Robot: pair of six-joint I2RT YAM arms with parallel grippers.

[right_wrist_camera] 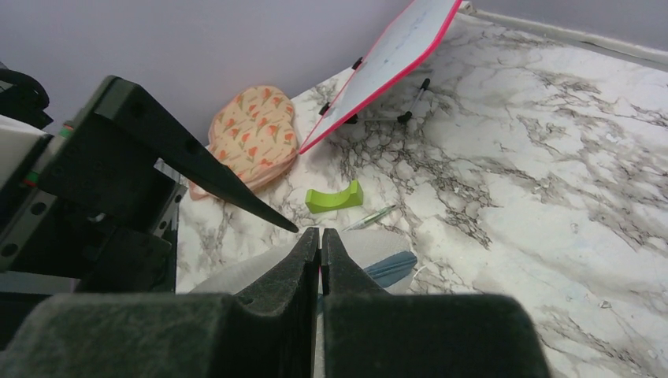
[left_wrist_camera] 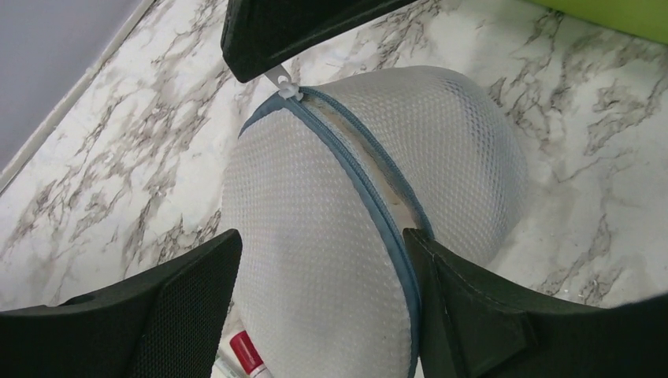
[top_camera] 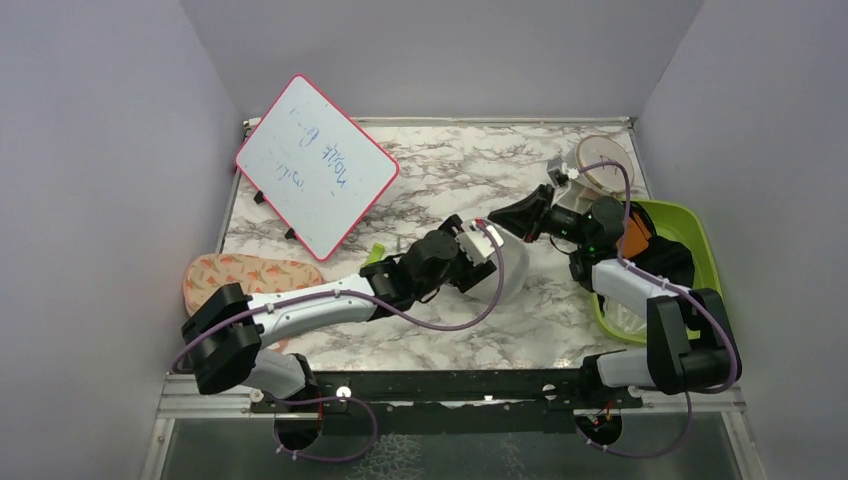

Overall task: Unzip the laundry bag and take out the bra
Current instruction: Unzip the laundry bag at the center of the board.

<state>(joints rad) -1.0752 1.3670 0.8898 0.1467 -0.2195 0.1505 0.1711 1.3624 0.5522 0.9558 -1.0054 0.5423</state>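
Observation:
The laundry bag (left_wrist_camera: 315, 260) is a white mesh case with a blue-grey zipper rim, standing on edge at the table's middle (top_camera: 512, 272). My left gripper (left_wrist_camera: 323, 236) has its two black fingers on either side of the bag and is closing on it. My right gripper (right_wrist_camera: 321, 232) is shut on the white zipper pull (left_wrist_camera: 285, 83) at the top of the rim. In the top view the right gripper (top_camera: 497, 220) sits just above the bag. The zipper is parted along the upper rim, with something pale in the gap. The bra is hidden.
A pink-rimmed whiteboard (top_camera: 315, 180) leans at the back left. A peach patterned pouch (top_camera: 250, 275) lies at the left. A green tub (top_camera: 700, 250) at the right holds black cloth and an orange item (top_camera: 636, 232). A beige-topped round case (top_camera: 605, 165) sits behind. A green clip (right_wrist_camera: 335, 197) and a pen (right_wrist_camera: 370, 216) lie near the bag.

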